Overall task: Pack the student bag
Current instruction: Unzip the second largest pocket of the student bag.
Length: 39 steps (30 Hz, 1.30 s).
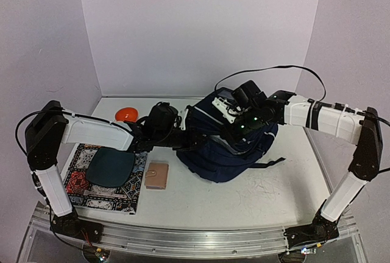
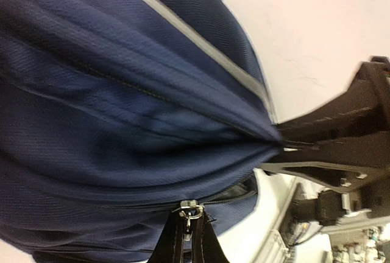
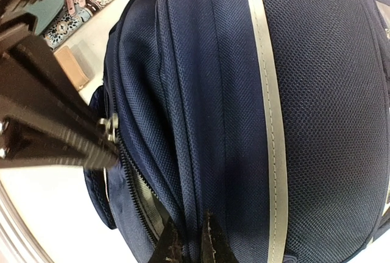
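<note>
Near-left corner of the table: patterned book [image 1: 100, 181] with a dark teal pouch [image 1: 111, 167] on it, tan wallet [image 1: 158, 175] just beside its right edge. Student bag [image 1: 213, 159] sits mid-table, a bit toward the far edge, with both arms on it. Left gripper [image 2: 192, 220] is pinched on the zipper pull [image 2: 191, 208]. Right gripper [image 3: 190, 220] is clamped on a fold of bag fabric close to it. Orange disc [image 1: 125, 114] at the far-left edge.
</note>
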Tool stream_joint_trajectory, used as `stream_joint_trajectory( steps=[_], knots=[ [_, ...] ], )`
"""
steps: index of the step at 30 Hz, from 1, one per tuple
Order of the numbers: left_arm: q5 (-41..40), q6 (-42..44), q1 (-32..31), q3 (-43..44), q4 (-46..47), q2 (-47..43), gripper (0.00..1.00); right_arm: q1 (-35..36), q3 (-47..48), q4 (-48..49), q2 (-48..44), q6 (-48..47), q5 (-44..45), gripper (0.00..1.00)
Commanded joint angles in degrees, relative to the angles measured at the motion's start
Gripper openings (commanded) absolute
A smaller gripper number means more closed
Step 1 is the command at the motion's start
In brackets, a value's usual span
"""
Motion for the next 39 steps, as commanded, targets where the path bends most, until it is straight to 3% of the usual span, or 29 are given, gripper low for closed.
stream_joint_trajectory(
  steps=[1, 8, 15, 28, 33, 39],
  knots=[
    [-10.6, 4.9, 0.2, 1.2, -10.2, -3.0, 0.0, 0.6, 1.7, -0.8, -5.4, -0.2, -0.1, 0.0],
    [-22.3, 11.8, 2.2, 5.5, -20.8, -3.4, 0.0, 0.5, 1.4, -4.1, -8.1, -2.0, 1.7, 0.0],
    [-26.6, 16.9, 7.2, 8.4, -24.8, -3.4, 0.0, 0.5, 1.8, -6.5, -12.2, -3.5, 1.5, 0.0],
    [-22.0, 21.1, 13.7, 15.8, -24.3, 8.0, 0.0, -0.1, 3.8, -5.7, -17.8, -4.1, 0.1, 0.0],
    [-17.8, 22.6, 15.3, 15.8, -22.4, 8.5, 0.0, -2.0, 2.3, -5.3, -19.7, -3.6, 0.1, 0.0],
    [-10.9, 23.2, 15.3, 13.6, -22.4, 2.8, 0.18, -2.4, 2.9, -4.9, -18.9, -1.9, -1.4, 0.0]
  ],
)
